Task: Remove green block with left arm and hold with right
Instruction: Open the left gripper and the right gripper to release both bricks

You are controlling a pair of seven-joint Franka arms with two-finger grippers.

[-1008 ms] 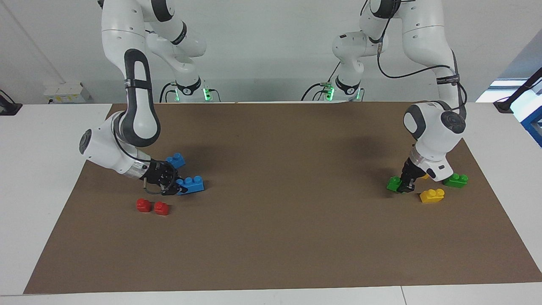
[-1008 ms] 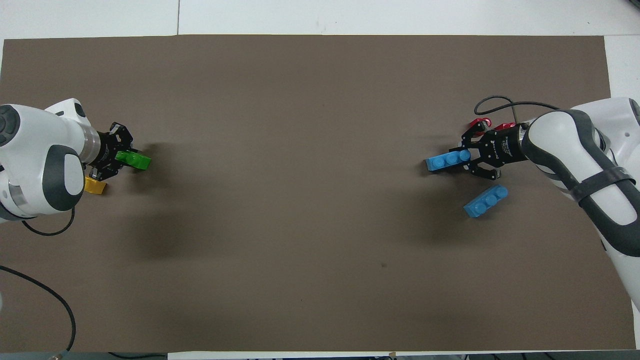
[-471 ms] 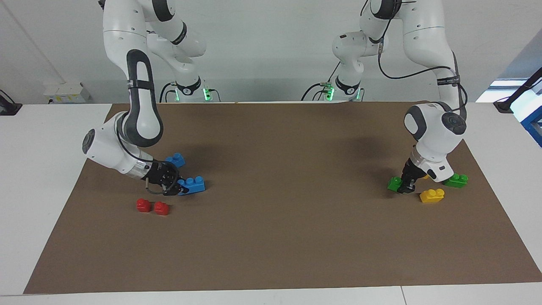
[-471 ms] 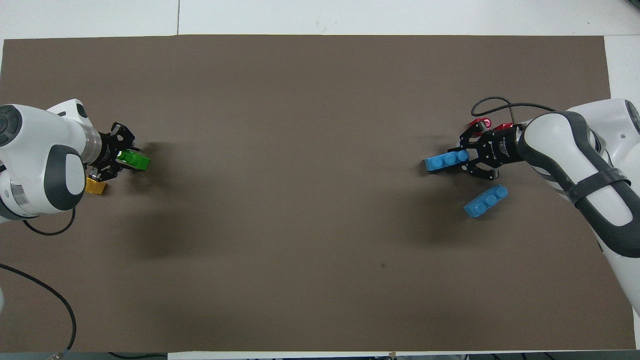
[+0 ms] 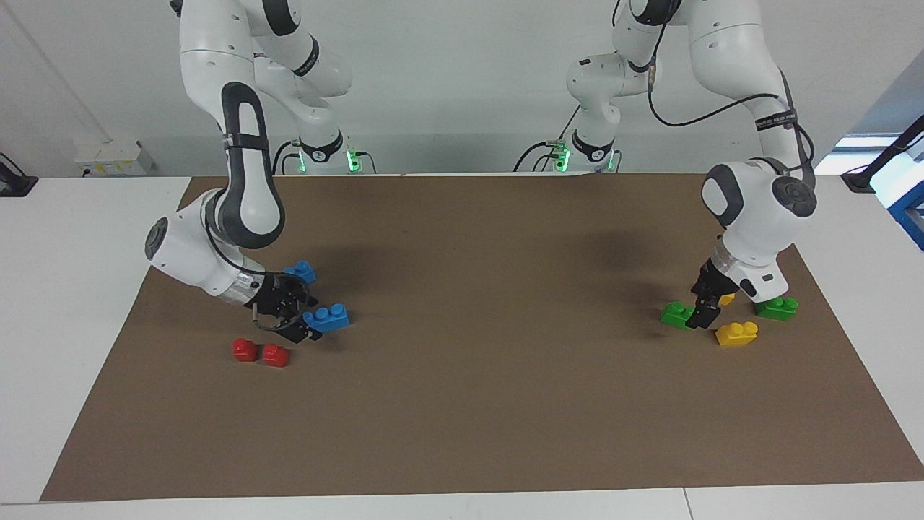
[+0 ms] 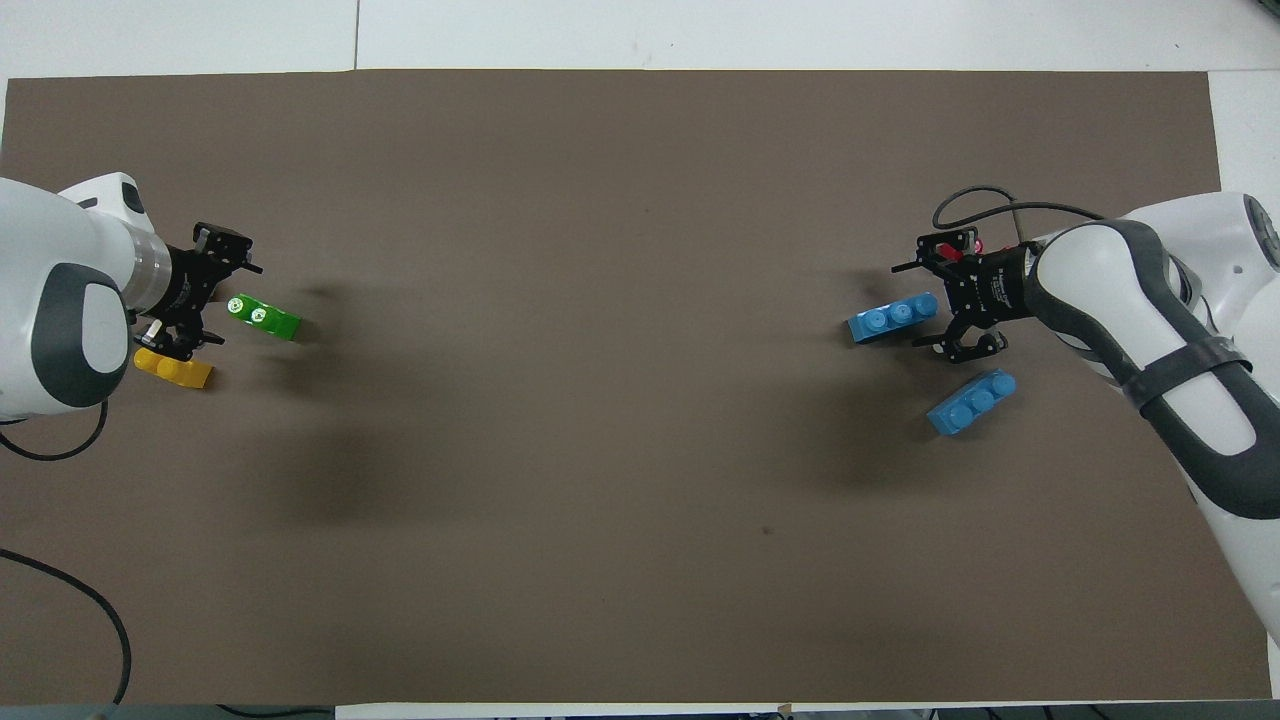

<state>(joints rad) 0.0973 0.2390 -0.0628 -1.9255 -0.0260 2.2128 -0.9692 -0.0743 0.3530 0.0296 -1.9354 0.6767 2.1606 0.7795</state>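
The bright green block (image 5: 676, 315) lies on the brown mat (image 5: 505, 404) near the left arm's end. It also shows in the overhead view (image 6: 264, 317). My left gripper (image 5: 702, 313) is open and empty, low over the mat beside the block, and its tips are apart from the block in the overhead view (image 6: 222, 300). My right gripper (image 5: 299, 323) is open at the right arm's end, and the near end of a blue three-stud brick (image 5: 326, 318) sits at its fingertips (image 6: 935, 305).
A darker green brick (image 5: 777, 308) and two yellow bricks, one in plain sight (image 5: 736, 333), lie around the left gripper. A second blue brick (image 5: 299, 272) and two red bricks (image 5: 260, 352) lie by the right gripper.
My left gripper has opened, let go of the green block and drawn back from it. My right gripper has opened off the blue brick and pulled back slightly.
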